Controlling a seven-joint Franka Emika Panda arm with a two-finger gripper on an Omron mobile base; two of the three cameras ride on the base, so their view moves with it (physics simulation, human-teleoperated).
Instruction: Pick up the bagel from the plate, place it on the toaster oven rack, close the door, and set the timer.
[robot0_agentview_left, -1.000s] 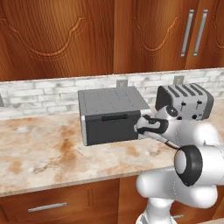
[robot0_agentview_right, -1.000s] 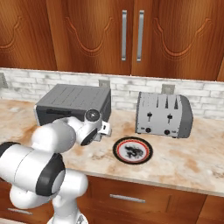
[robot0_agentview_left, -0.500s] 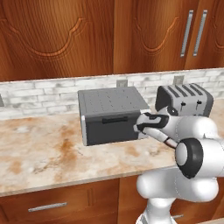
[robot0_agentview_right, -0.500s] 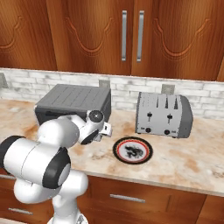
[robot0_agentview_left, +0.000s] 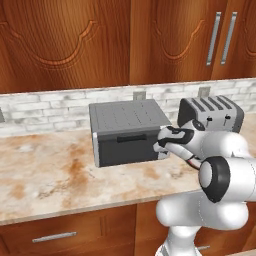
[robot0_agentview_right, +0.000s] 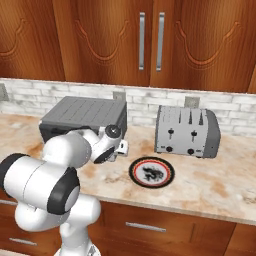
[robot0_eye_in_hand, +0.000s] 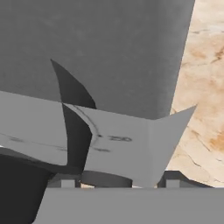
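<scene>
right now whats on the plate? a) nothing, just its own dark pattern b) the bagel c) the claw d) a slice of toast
a: in the right base view the plate lies bare on the counter, with only the dark pattern in its white centre, and the claw is off to its left by the toaster oven.

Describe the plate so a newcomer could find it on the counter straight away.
On the marble counter, look in front of the silver four-slot toaster, right of the dark grey toaster oven. The plate lies flat there: the only round thing, red-rimmed with a black band and a dark-patterned white centre.
</scene>
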